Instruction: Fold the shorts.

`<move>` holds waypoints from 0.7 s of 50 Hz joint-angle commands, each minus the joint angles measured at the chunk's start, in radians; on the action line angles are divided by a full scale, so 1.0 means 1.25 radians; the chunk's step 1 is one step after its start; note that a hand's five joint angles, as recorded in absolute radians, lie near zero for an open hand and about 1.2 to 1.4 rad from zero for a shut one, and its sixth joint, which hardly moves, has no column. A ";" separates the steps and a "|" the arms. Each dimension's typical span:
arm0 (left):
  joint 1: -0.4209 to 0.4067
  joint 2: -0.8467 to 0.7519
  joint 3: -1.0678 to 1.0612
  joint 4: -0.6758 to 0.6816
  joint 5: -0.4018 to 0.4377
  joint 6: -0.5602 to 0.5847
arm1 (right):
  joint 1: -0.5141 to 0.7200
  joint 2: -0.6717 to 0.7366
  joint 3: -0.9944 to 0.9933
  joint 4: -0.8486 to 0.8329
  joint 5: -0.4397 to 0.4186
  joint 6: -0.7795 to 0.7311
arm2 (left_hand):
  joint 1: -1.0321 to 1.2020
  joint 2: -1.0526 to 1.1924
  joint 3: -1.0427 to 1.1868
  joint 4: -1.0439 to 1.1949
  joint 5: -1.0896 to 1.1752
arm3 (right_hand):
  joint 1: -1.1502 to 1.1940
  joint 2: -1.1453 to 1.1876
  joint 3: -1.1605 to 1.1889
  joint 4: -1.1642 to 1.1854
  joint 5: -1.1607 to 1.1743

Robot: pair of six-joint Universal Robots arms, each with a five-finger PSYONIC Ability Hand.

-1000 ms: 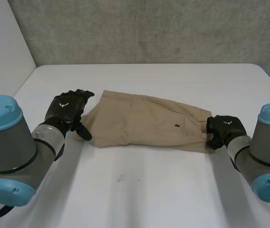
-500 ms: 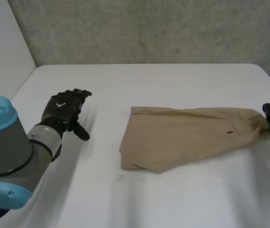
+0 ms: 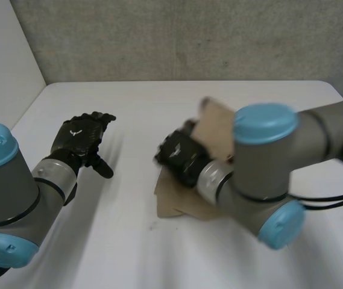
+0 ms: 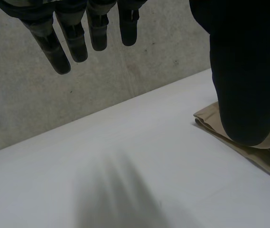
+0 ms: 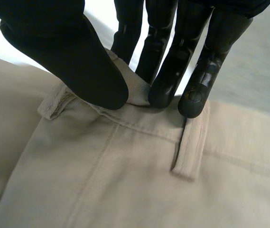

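Note:
The tan shorts (image 3: 174,203) lie mid-table, partly hidden under my right arm, with a tan edge raised behind it. My right hand (image 3: 180,158) has reached across to the shorts' left end. It is shut on the waistband (image 5: 139,92), pinched between thumb and fingers beside a belt loop (image 5: 191,142). Well left of the shorts, my left hand (image 3: 81,137) hovers over the table, open with straight fingers (image 4: 78,40) and holding nothing. An edge of the shorts (image 4: 209,118) lies beyond its thumb.
The white table (image 3: 129,253) stretches around the shorts. A grey wall (image 3: 177,36) runs along its far edge, and the table's left edge (image 3: 20,114) lies close to my left hand. My right arm (image 3: 267,162) spans the table's right half.
My right hand has swung from the far right across to the left, carrying the waistband over the shorts. The left hand has stayed nearly still.

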 commanded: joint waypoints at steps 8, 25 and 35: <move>-0.008 0.000 0.049 0.011 0.004 0.004 | 0.011 -0.074 -0.031 -0.063 0.069 0.133 | -0.006 -0.013 -0.021 -0.014 -0.027 | -0.637 -0.796 -0.804 -0.812 -0.799; -0.200 -0.209 0.421 0.021 0.005 0.000 | -0.212 -0.214 0.076 0.012 0.093 0.587 | 0.030 0.022 0.015 0.021 0.008 | -0.637 -0.796 -0.804 -0.812 -0.799; -0.218 -0.347 0.511 -0.006 0.037 0.002 | -0.220 -0.114 0.057 0.027 0.090 0.587 | 0.098 0.091 0.083 0.089 0.076 | -0.637 -0.796 -0.804 -0.812 -0.799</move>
